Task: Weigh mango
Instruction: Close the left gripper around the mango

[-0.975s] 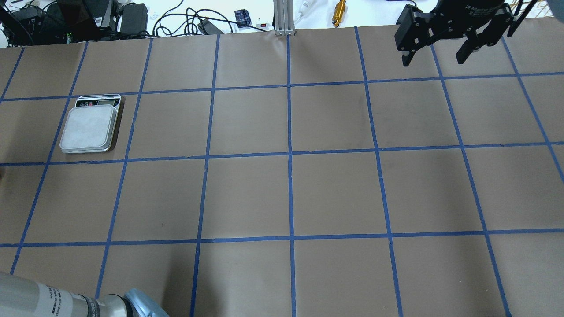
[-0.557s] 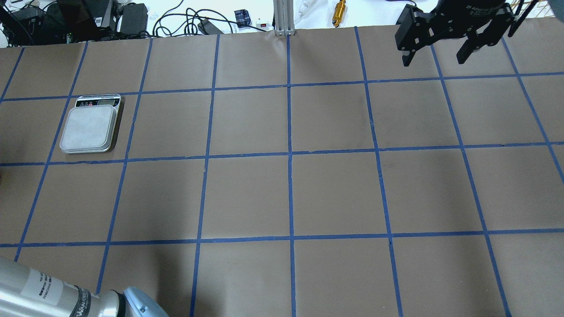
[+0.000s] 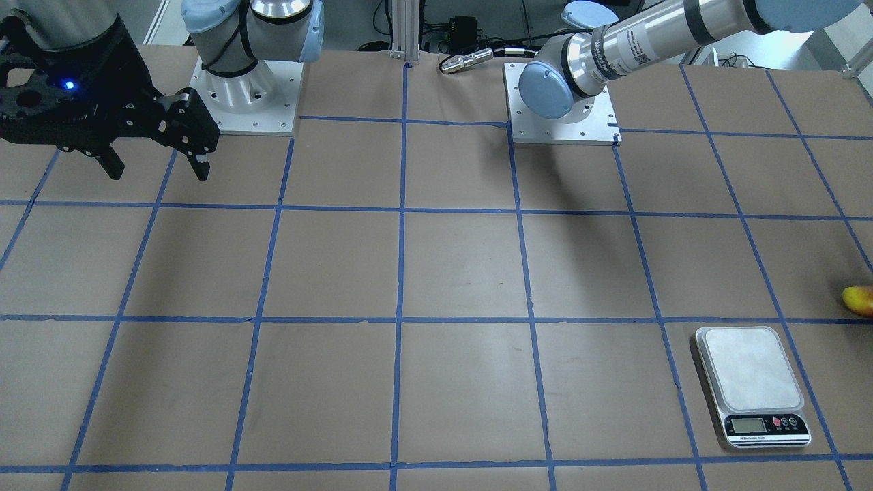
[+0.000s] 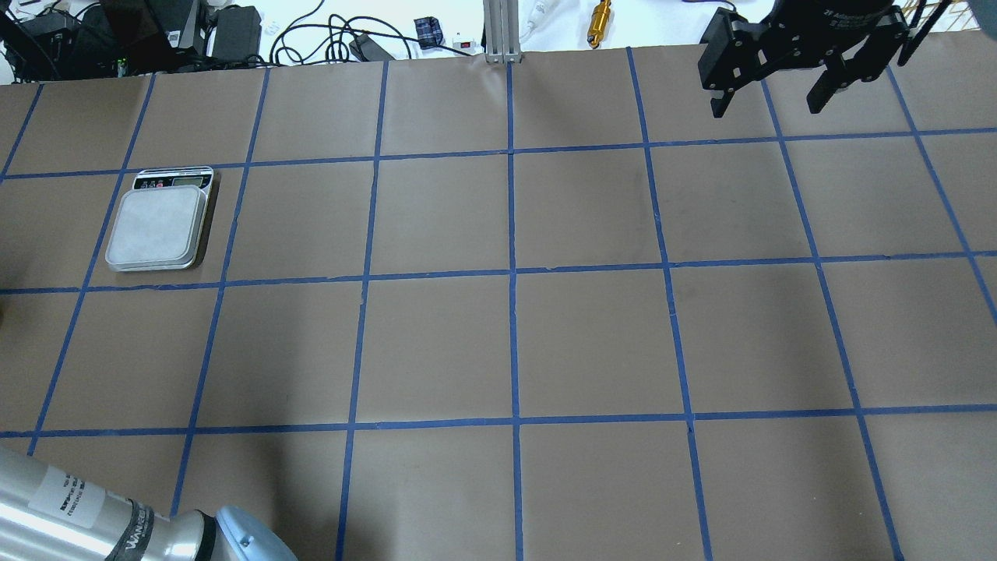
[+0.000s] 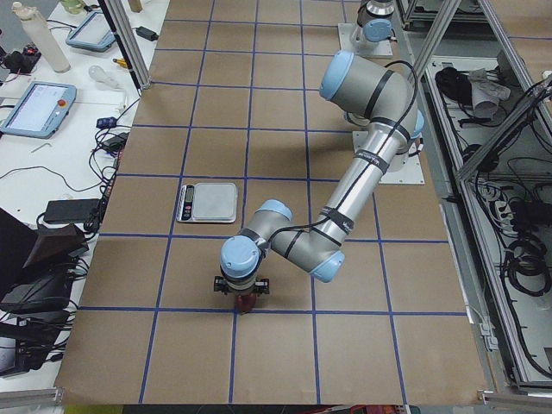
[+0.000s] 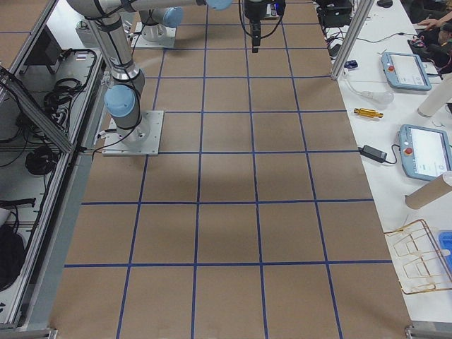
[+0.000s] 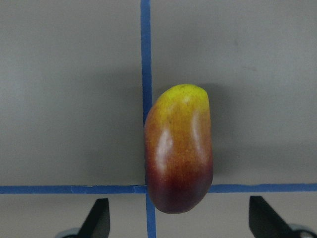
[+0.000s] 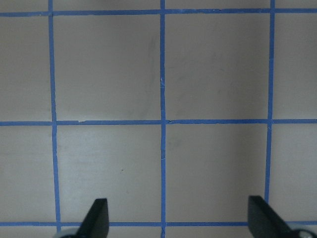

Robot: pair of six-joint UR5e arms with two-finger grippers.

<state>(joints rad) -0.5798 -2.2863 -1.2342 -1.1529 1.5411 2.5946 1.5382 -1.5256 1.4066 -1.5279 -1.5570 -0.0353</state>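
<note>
Sliding lower in the overhead view, the left arm [image 4: 86, 510] hangs its spread tool [image 7: 179, 225] over the mango [image 7: 179, 148].

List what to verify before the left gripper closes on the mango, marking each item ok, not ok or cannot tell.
1. The left gripper is open: ok.
2. The mango sits centred between its fingers in the wrist view: ok.
3. The fingers are low enough to flank the mango: cannot tell.
4. Nothing lies on the scale: ok.
5. The right gripper is far from mango and scale: ok.
</note>
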